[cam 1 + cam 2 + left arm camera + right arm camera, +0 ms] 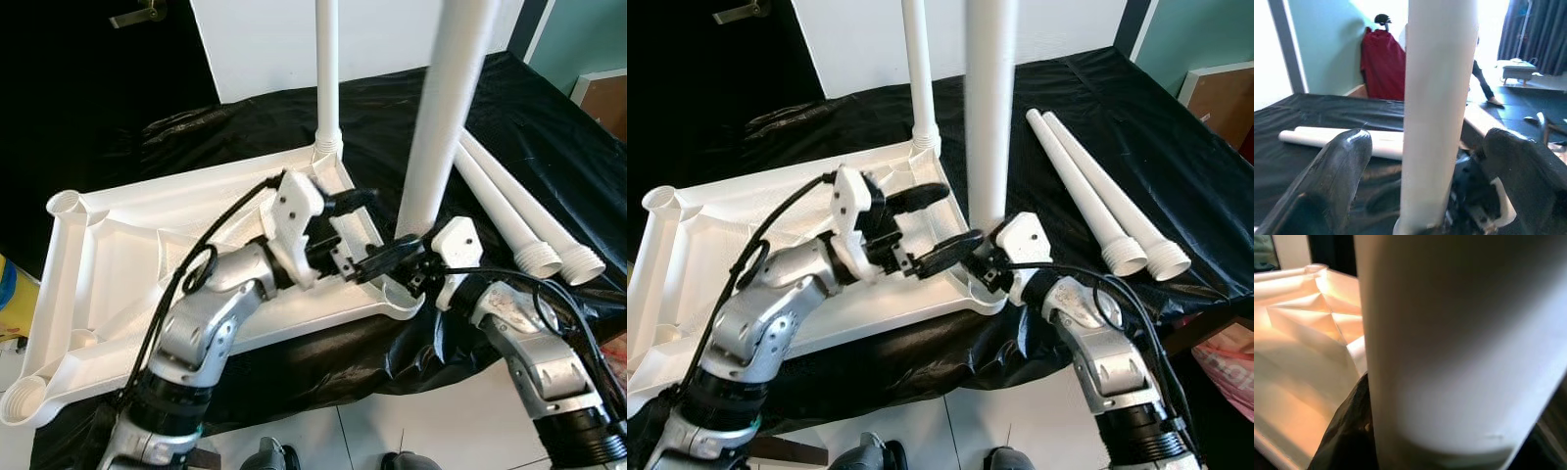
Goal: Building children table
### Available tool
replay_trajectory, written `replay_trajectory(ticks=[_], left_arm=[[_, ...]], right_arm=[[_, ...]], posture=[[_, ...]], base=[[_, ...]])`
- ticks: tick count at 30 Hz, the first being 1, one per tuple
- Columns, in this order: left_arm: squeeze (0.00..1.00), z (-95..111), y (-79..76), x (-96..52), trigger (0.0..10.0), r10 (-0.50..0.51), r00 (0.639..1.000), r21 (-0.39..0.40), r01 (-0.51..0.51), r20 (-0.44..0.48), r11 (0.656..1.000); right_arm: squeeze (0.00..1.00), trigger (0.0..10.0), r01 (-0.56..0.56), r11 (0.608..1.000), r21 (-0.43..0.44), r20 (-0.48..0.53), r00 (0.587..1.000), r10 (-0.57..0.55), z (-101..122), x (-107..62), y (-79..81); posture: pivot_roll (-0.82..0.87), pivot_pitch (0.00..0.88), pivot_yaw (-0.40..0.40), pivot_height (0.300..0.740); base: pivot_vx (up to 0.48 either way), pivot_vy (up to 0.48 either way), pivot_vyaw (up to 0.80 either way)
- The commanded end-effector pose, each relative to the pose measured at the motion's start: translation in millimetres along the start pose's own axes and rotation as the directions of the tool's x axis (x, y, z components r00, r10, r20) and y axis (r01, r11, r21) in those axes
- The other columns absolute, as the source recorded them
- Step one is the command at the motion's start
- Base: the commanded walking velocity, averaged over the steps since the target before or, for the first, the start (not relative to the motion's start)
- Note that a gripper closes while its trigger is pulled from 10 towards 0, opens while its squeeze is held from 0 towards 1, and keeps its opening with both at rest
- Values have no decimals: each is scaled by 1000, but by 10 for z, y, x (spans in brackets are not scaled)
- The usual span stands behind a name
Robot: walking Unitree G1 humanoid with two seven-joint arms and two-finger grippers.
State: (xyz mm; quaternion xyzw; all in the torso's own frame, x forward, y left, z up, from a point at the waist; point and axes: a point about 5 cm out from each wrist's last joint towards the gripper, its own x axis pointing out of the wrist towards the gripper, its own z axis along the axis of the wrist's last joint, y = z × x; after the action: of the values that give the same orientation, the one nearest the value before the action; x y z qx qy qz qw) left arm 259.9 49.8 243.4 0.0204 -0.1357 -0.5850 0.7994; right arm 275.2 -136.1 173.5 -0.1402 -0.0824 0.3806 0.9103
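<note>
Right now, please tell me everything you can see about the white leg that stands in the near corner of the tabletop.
The near leg is a smooth white tube, apparently plastic, standing upright in the corner socket of the upturned white tabletop on black sheeting. Its top runs out of frame. The left gripper is open with a finger on each side of its base; the right gripper sits close against the base, its grip unclear.

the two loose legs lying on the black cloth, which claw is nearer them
Right. The right claw is at the base of the upright leg, on the side toward the loose legs. The left claw sits open on the far side.
</note>
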Motion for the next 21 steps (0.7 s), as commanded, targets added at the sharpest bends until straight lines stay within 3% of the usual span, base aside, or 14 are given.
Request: replay_trajectory(ticks=[1, 7, 15, 16, 18, 19, 21], left_arm=[[0, 21, -57, 45, 10000, -112, 994, 1, 112, -1, 994], [0, 55, -39, 100, 10000, -140, 990, 11, 140, 3, 990], [0, 96, -37, 163, 10000, -191, 981, -32, 192, 21, 981], [0, 95, -42, 159, 6627, -201, 979, -57, 202, 27, 978], [0, 95, -47, 156, 6627, -207, 978, -73, 209, 32, 975], [0, 100, -44, 151, 0, -211, 977, -92, 213, 39, 973], [0, 112, -37, 145, 0, -210, 977, -100, 213, 46, 972]], right_arm=[[0, 10000, -79, 997, 2, -2, 997, 79, 34, 32, 58], [0, 10000, -149, 989, -12, -19, 989, 149, 55, 56, 73], [0, 10000, -231, 972, -42, -54, 972, 228, 79, 72, 60], [0, 10000, -233, 971, -43, -56, 971, 231, 81, 71, 56], [0, 10000, -235, 971, -44, -57, 971, 232, 83, 71, 53], [0, 10000, -236, 971, -44, -59, 971, 234, 85, 69, 47], [0, 10000, -238, 970, -46, -61, 970, 235, 88, 64, 42]], posture=[[-53, 102, 34, 740], [-57, 101, 32, 740], [-57, 99, 30, 740], [-63, 97, 31, 740], [-63, 97, 31, 740], [-63, 96, 31, 740], [-63, 96, 31, 740]], base=[[0, 0, 0], [0, 0, 0], [0, 0, 0], [0, 0, 0], [0, 0, 0], [0, 0, 0], [0, 0, 0]])
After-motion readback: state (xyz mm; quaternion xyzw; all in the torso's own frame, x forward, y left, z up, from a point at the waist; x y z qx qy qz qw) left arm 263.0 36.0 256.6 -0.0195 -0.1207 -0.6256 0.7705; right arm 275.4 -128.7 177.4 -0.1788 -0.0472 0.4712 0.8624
